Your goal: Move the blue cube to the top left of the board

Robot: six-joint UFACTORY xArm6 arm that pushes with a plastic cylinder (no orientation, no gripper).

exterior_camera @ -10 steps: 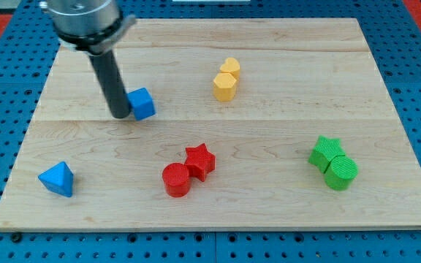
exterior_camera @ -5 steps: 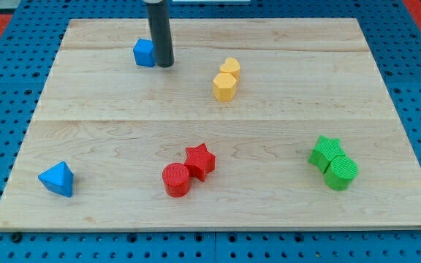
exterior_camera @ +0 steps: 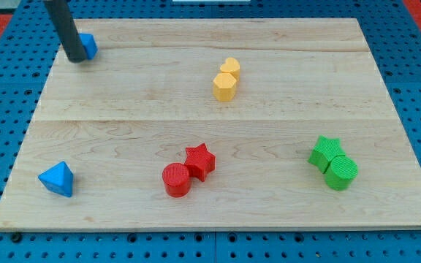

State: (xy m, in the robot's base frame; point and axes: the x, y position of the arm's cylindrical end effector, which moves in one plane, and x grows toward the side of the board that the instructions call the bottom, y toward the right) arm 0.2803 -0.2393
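The blue cube (exterior_camera: 88,45) sits near the top left corner of the wooden board (exterior_camera: 283,117). My tip (exterior_camera: 74,59) is down on the board, touching the cube's left side; the dark rod hides part of the cube.
A blue pyramid-like block (exterior_camera: 57,179) lies at the bottom left. A red cylinder (exterior_camera: 175,180) and red star (exterior_camera: 200,161) sit at bottom centre. Two yellow blocks (exterior_camera: 226,79) stand above centre. A green star (exterior_camera: 326,152) and green cylinder (exterior_camera: 340,172) sit at the right.
The blue cube has moved up and left, from left of centre to near the top left corner. My tip went from its left side to its right and is now at its left again.
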